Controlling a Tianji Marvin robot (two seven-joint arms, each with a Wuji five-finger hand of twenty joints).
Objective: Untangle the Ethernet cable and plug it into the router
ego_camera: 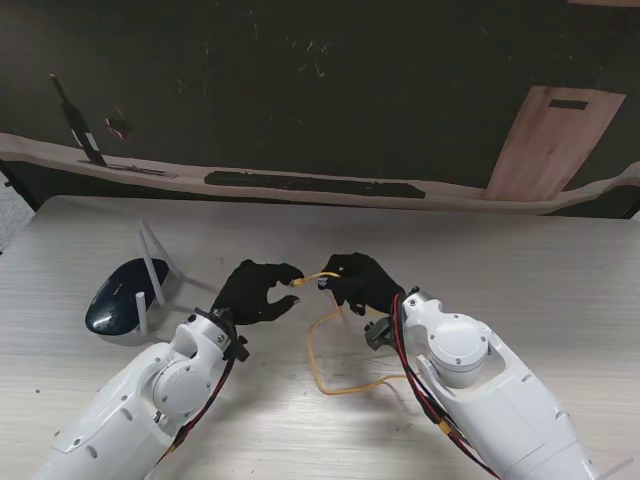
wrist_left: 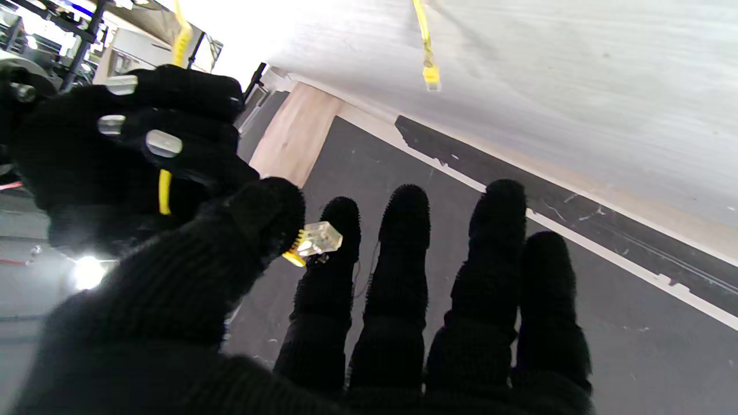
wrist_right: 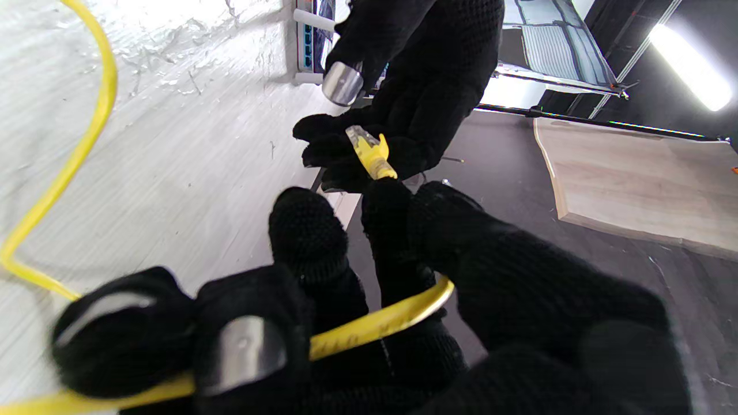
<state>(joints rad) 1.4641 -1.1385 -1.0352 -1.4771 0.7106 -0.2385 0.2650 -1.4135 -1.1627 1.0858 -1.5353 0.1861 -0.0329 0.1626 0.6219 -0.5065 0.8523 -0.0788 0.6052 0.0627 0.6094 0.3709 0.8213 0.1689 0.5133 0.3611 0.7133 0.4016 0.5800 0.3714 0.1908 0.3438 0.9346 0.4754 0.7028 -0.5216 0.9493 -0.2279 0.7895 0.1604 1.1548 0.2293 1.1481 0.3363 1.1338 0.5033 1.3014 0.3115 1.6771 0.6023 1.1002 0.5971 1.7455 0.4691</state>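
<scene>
The yellow Ethernet cable [ego_camera: 314, 352] runs in a loose loop on the table and rises between my two hands. My right hand [ego_camera: 360, 283] is shut on the cable [wrist_right: 377, 324] a little behind its end. The clear plug [wrist_left: 314, 239] on that end is held out by my right hand to the open fingers of my left hand [ego_camera: 255, 290]. The plug [wrist_right: 368, 147] points into the left hand's fingers. The cable's other plug [wrist_left: 430, 75] lies loose on the table. The router [ego_camera: 120, 298], a dark blue oval with white antennas, rests to the left of my left hand.
A white antenna [ego_camera: 152, 262] stands up from the router close to my left forearm. The router's port side [wrist_right: 311, 40] shows in the right wrist view beyond the left hand. A wooden board [ego_camera: 553, 143] leans off the table's far right edge.
</scene>
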